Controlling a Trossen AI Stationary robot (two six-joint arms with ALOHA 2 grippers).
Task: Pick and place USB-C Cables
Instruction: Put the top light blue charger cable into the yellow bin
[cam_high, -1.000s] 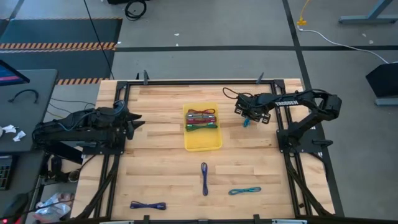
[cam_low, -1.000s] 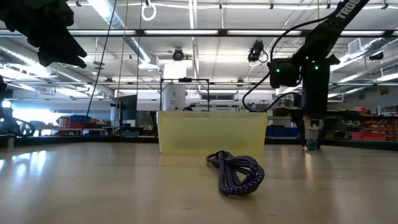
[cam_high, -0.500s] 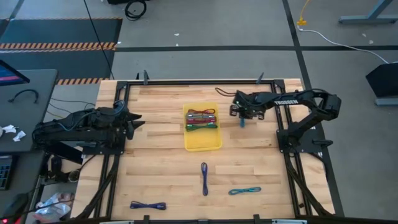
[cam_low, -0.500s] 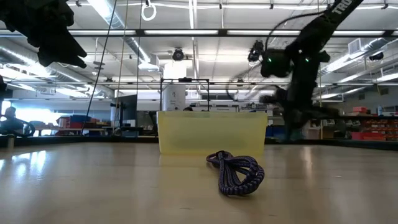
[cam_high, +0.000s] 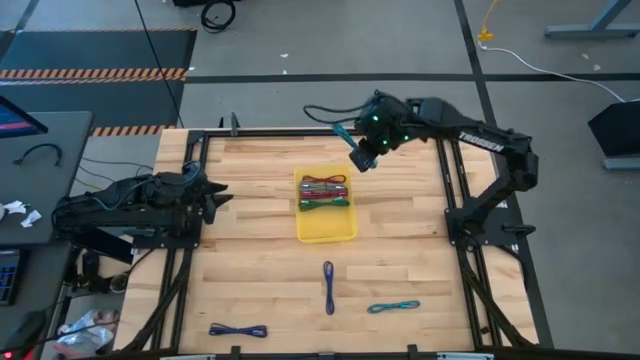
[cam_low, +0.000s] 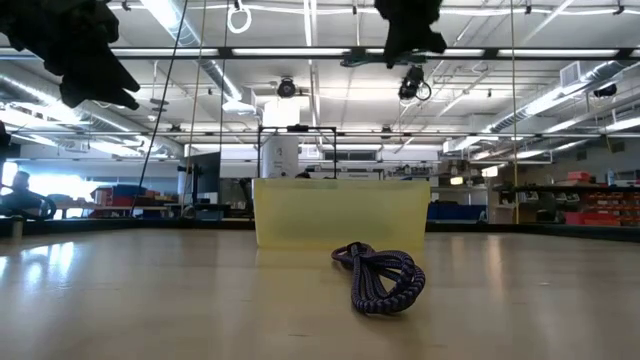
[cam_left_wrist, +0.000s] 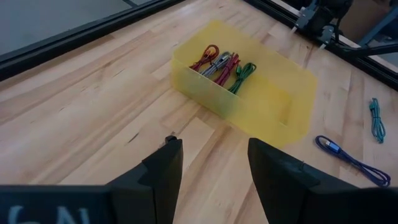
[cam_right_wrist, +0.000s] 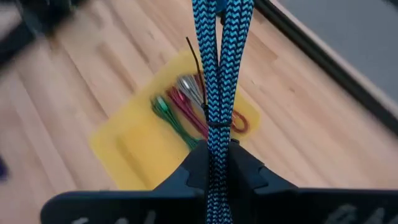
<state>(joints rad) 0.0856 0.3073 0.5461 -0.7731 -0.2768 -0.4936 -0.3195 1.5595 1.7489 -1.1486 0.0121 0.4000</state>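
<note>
Right gripper grips blue cable above yellow tray.

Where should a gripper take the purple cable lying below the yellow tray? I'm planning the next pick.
Grip the purple cable at its middle, coming straight down from above, fingers across its width. It lies flat as a narrow bundle running toward and away from the yellow tray, with bare wood on both long sides. This is a judgement from its pose.
</note>
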